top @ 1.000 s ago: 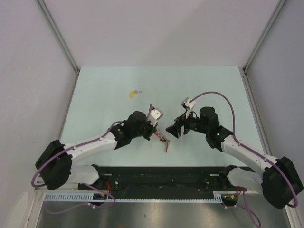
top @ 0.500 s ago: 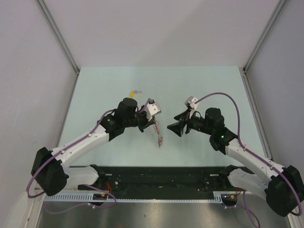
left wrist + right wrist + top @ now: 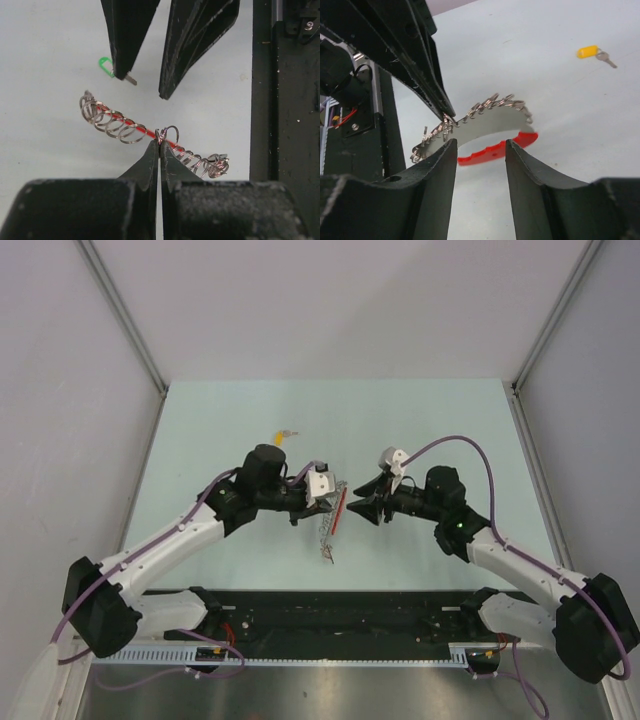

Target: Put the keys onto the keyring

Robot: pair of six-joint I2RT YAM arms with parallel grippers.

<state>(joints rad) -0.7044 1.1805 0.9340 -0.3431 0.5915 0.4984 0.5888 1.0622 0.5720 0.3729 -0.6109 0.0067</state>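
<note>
My left gripper [image 3: 333, 498] is shut on the keyring's grey wire spiral and holds the keyring [image 3: 335, 515] off the table. Its fingertips pinch one coil in the left wrist view [image 3: 159, 144]. The red band [image 3: 495, 152] hangs below the spiral [image 3: 487, 106]. My right gripper [image 3: 358, 508] is open and empty, facing the keyring from the right; its jaws [image 3: 480, 144] frame the red band. The green key [image 3: 106, 65] lies on the table, far below the right fingertips. The yellow key [image 3: 279, 436] lies on the table beyond the left arm, also seen from the right wrist [image 3: 589, 51].
The pale green table [image 3: 450, 420] is walled by grey panels left, right and back. A black base rail [image 3: 340, 605] runs along the near edge, also seen at the right of the left wrist view [image 3: 295, 125].
My left gripper has carried the keyring up to level with the right gripper. The right gripper has stayed open and shifted slightly left.
</note>
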